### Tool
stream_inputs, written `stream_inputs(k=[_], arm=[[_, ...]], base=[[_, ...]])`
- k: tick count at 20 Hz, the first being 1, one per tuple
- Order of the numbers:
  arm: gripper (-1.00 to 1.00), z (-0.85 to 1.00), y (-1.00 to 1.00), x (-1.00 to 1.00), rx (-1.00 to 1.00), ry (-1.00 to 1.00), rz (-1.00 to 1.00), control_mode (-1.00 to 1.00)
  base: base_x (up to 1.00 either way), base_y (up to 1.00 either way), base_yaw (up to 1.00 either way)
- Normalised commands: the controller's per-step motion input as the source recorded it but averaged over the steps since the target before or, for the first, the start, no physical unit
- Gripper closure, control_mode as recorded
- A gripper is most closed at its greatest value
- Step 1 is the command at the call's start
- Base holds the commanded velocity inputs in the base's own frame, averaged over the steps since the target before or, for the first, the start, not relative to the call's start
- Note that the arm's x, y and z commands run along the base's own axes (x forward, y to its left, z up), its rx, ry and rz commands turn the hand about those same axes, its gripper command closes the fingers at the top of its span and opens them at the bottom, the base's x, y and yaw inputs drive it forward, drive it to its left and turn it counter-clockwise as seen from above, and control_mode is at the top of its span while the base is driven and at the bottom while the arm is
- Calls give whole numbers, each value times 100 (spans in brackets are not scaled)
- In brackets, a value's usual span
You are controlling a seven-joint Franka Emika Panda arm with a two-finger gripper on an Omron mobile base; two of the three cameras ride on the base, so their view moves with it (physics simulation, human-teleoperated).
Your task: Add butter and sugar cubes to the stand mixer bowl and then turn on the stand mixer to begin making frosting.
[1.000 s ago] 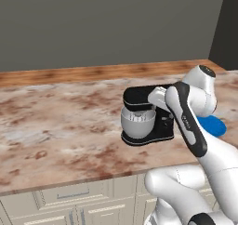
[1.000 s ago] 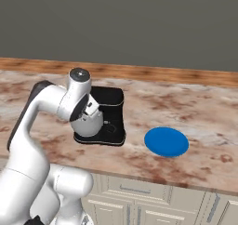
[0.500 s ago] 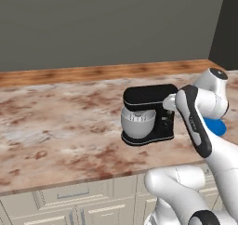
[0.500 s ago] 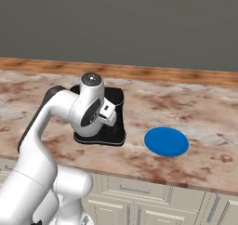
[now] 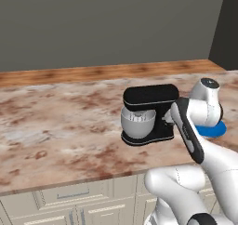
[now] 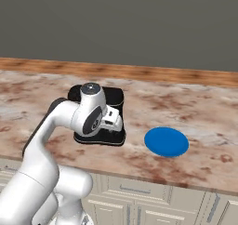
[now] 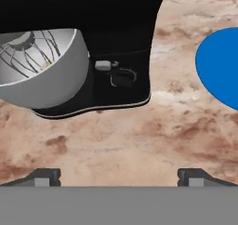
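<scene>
Broadly, the marbled brown desk [image 5: 56, 122] ran beneath a dark wall, its front edge above pale cabinet drawers [image 5: 69, 198]. The white arm [image 6: 51, 140] reached over that front edge toward the stand mixer [image 5: 149, 113], which stood black and glossy toward the right part of the desk, set back from the front edge. Under its head sat the stand mixer bowl [image 7: 44, 77], light grey, with the wire whisk [image 7: 28, 49] inside it. A flat blue plate [image 6: 166, 142] lay on the desk beside the mixer, apart from its base, nearer the right end. The end effector [image 7: 118, 176] hovered low over bare desk just before the mixer's base, its fingertips [image 7: 44, 176] spread wide and holding nothing.
</scene>
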Motion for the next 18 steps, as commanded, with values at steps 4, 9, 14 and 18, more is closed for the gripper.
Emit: stream_inputs(k=[4,9,14,18], arm=[[-100,-29,0,14,-12,0,3,-100],[-100,-24,0,43,-10,0,0,-100],[-100,-13,0,63,-7,0,0,-100],[-100,-13,-8,67,-8,2,0,-100]], base=[[0,0,0],[0,0,0],[0,0,0],[0,0,0]])
